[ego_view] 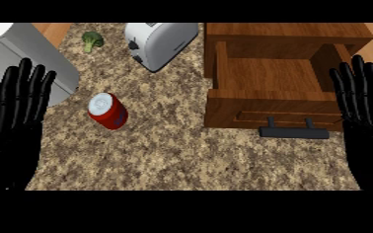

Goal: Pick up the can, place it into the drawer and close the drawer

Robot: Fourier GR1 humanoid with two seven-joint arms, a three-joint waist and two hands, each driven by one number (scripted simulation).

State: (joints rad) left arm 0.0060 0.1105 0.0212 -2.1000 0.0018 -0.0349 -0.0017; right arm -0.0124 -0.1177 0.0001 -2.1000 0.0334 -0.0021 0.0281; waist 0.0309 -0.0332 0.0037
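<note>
A red can (108, 111) with a silver top stands on the speckled counter, left of centre. To its right a wooden drawer (271, 74) is pulled open, nothing showing inside, with a black handle (293, 132) on its front. My left hand (22, 108) is open at the view's left edge, fingers up, just left of the can and apart from it. My right hand (357, 103) is open at the right edge, fingers up, beside the drawer's right side.
A silver toaster (159, 43) sits behind the can, close to the drawer's left wall. A piece of broccoli (91, 40) lies at the back left. A grey object fills the far left corner.
</note>
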